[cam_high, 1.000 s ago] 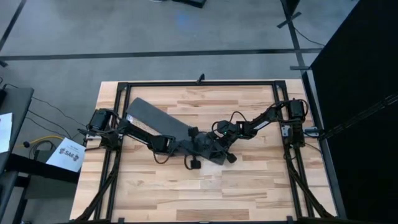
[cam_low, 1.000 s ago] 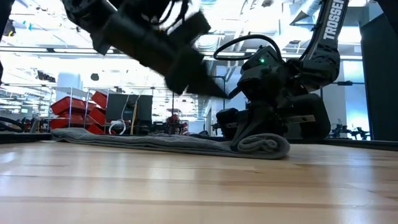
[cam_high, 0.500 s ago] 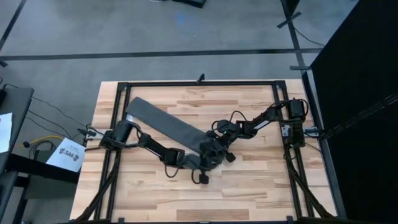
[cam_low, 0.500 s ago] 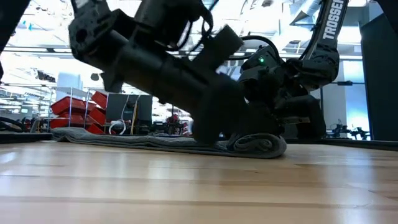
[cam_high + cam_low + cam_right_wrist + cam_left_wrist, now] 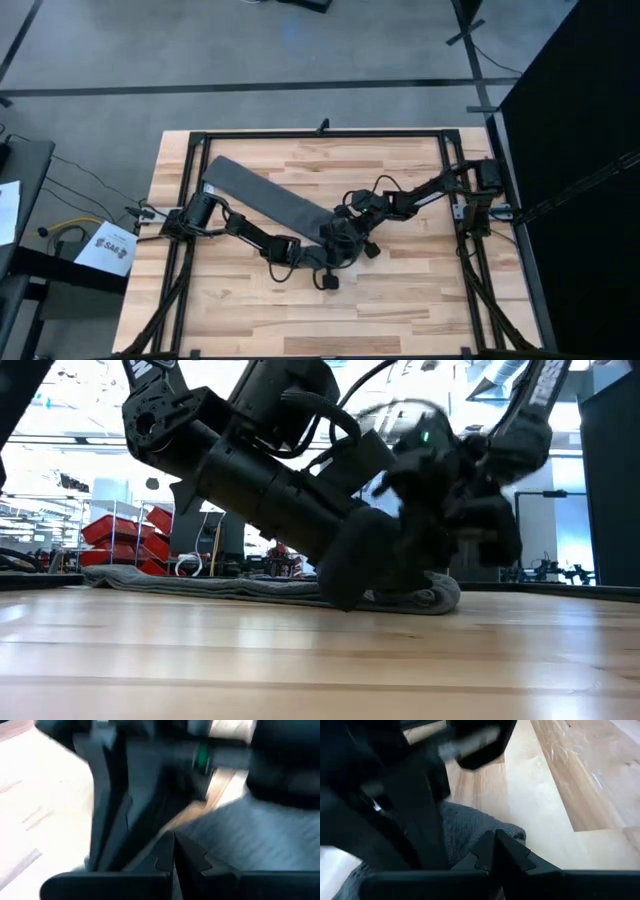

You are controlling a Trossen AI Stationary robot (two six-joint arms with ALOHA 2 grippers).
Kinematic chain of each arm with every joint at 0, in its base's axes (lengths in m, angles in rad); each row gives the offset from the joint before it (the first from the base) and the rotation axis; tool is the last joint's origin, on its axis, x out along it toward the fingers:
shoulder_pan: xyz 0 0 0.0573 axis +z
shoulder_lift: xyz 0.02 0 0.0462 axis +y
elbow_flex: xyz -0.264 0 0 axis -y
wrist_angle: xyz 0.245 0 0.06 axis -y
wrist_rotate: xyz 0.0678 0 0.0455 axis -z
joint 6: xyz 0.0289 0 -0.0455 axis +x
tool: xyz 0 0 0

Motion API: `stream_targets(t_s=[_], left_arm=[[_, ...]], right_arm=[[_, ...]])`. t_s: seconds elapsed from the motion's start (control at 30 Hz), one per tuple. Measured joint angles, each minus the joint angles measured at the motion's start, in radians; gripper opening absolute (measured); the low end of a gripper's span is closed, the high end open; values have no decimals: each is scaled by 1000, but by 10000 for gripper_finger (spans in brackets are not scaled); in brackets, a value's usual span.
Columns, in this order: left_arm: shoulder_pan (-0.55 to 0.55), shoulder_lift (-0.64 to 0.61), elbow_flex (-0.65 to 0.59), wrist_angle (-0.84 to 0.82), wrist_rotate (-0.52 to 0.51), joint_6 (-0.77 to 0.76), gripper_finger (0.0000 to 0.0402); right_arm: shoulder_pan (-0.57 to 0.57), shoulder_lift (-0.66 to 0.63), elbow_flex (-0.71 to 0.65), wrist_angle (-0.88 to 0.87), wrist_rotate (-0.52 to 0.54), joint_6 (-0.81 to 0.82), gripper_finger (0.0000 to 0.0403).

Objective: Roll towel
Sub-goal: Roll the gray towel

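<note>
The dark grey towel (image 5: 265, 195) lies flat in a long strip running from the table's far left toward the middle. Its middle end is rolled up into a small roll (image 5: 425, 596) that rests on the table. My left gripper (image 5: 495, 842) is shut and low at the roll's near side, with grey cloth (image 5: 465, 827) just beyond its tips. My right gripper (image 5: 174, 847) is shut above the roll, blurred in the low view (image 5: 440, 490), with cloth (image 5: 260, 837) beside it. The two arms cross closely over the roll (image 5: 338, 243). My left gripper comes down slanting from the table's left and reaches the roll's near side (image 5: 370, 592) with shut fingers; whether it presses the cloth or only stands against it, I cannot tell. My right gripper hangs over the roll from the right; the left arm hides whether it touches.
A black metal frame (image 5: 320, 133) runs around the wooden table top. Bare wood lies open toward the near edge (image 5: 330, 320) and at the far right (image 5: 400, 160). Beyond the table, shelving with red bins (image 5: 120, 530) shows in the room.
My left gripper has swung toward the near edge and the right, and dropped from well above the towel down to the roll's near side. My right gripper has shifted a little toward the left over the roll. The rolled end has moved slightly along the strip toward the far left.
</note>
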Motion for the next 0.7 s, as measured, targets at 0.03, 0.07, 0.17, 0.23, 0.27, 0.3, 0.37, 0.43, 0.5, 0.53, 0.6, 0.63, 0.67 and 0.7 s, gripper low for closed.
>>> stream_targets(t_s=[0.03,0.07,0.17,0.23,0.27,0.3,0.37,0.43,0.5,0.53,0.6,0.63,0.67,0.7], left_arm=[[0,0,0,-3,0,-3,6],[0,0,0,-7,-1,-4,6],[0,-1,0,-13,-1,-5,6],[0,-1,0,-15,-1,-5,6],[0,-1,0,-15,0,-5,6],[0,-1,0,-16,0,-5,6],[0,-1,-1,-15,0,-5,6],[-1,-1,-1,-16,0,-9,6],[-1,-1,-1,-16,0,-11,6],[-1,-1,-1,-15,1,-12,6],[-1,0,-1,-11,1,-15,6],[-1,0,-1,-10,1,-19,6],[-1,1,-2,-8,1,-22,6],[-1,1,-2,-7,1,-23,6]], right_arm=[[4,-31,1,-33,24,-17,0],[6,-59,1,-63,41,-31,0],[4,-142,0,-168,67,-45,0],[3,-185,-21,-172,76,-45,0],[2,-198,-36,-159,89,-39,0],[2,-204,-55,-145,114,-34,0],[2,-205,-97,-131,151,-18,0],[0,-206,-119,-124,206,3,0],[3,-209,-129,-116,261,7,0],[7,-211,-131,-125,269,7,0],[20,-213,-131,-115,269,7,0],[28,-214,-131,-98,269,6,0],[36,-214,-131,-77,266,4,0],[42,-205,-130,-52,262,1,0]])
